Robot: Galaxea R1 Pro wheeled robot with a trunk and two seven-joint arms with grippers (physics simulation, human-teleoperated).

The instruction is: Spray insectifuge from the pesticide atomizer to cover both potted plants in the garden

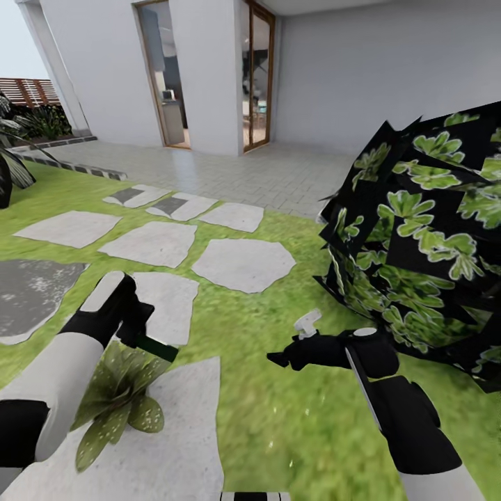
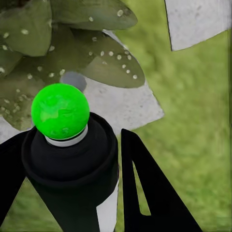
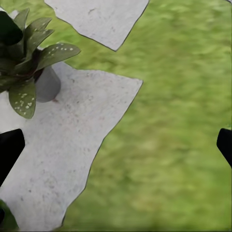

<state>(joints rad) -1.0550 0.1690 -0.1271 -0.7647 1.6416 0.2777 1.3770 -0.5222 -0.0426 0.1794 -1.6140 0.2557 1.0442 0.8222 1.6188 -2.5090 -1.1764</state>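
Down at the near left of the lawn, I have the left gripper (image 1: 139, 328) closed around the pesticide atomizer (image 1: 156, 347), whose dark-green body pokes out toward the right just above one potted plant (image 1: 118, 400). From the left wrist camera the bottle (image 2: 72, 159) sits clamped between the black fingers (image 2: 145, 188), and its tip (image 2: 60, 111) reads bright green here, aimed at the speckled leaves (image 2: 72, 48) just beyond it. That plant stands in its little grey pot on a pale stepping stone (image 1: 188, 424). My right gripper (image 1: 282, 358) hangs over bare grass at the near right with nothing in it, and the right wrist camera shows its fingers spread wide, looking across at the same sort of rosette in a grey pot (image 3: 48, 84). A big dark bush (image 1: 424, 236) with green leaf prints looms at the right, and the house wall and glass doors (image 1: 257, 76) stand far off. I judge the pickup done and the nozzle lined up on the first plant; whether any spray has landed I cannot tell. I reckon the second potted plant remains to be found and covered.
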